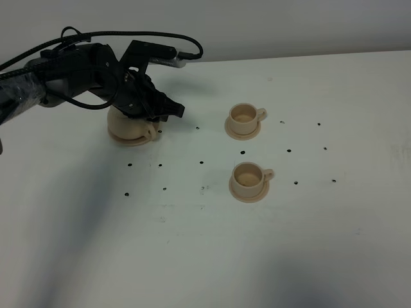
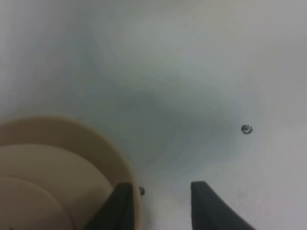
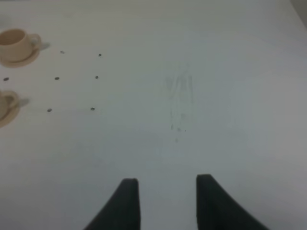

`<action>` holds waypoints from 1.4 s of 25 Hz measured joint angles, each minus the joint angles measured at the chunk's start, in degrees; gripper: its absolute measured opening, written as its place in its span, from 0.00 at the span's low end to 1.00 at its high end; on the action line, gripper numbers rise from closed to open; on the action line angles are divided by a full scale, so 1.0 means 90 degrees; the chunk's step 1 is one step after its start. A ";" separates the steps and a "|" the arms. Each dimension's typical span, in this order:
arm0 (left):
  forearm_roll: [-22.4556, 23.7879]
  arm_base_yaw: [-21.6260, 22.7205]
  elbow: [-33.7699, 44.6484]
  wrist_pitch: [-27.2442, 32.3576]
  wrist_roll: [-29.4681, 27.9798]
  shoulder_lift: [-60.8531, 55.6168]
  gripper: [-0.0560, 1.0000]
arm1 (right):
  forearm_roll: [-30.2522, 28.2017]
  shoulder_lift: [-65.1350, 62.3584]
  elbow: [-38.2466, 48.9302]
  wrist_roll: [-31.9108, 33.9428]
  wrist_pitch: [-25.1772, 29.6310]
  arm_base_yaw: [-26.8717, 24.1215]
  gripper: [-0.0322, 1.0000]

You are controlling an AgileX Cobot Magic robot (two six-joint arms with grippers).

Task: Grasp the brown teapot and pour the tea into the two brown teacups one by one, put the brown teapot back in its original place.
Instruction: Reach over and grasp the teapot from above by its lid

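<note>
The brown teapot [image 1: 131,123] stands on its wide tan saucer [image 1: 128,140] at the left, mostly hidden under my left arm; its loop handle [image 1: 152,132] shows. My left gripper [image 1: 171,110] hangs just over and right of it. In the left wrist view the gripper [image 2: 160,206] is open with bare table between its fingers, and the blurred teapot [image 2: 53,163] lies against one finger [image 2: 120,206]. Two brown teacups on small saucers stand mid-table, the far one [image 1: 244,117] and the near one [image 1: 249,178]. My right gripper [image 3: 163,203] is open and empty over bare table.
The white table [image 1: 334,244] carries small dark dot marks [image 1: 201,162]. In the right wrist view the far cup [image 3: 15,43] and the edge of the near cup [image 3: 5,108] sit well away from the right gripper. The wall runs behind the table's back edge.
</note>
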 joint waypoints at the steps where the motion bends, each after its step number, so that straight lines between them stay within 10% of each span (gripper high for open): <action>1: -0.0028 0.0007 -0.0007 -0.0016 0.0000 -0.0008 0.32 | 0.0000 0.0000 0.0000 0.0000 0.0000 0.0000 0.33; 35: -0.0090 -0.0277 0.0080 0.0361 0.0135 -0.0136 0.32 | 0.0000 0.0000 0.0000 0.0005 0.0000 0.0000 0.33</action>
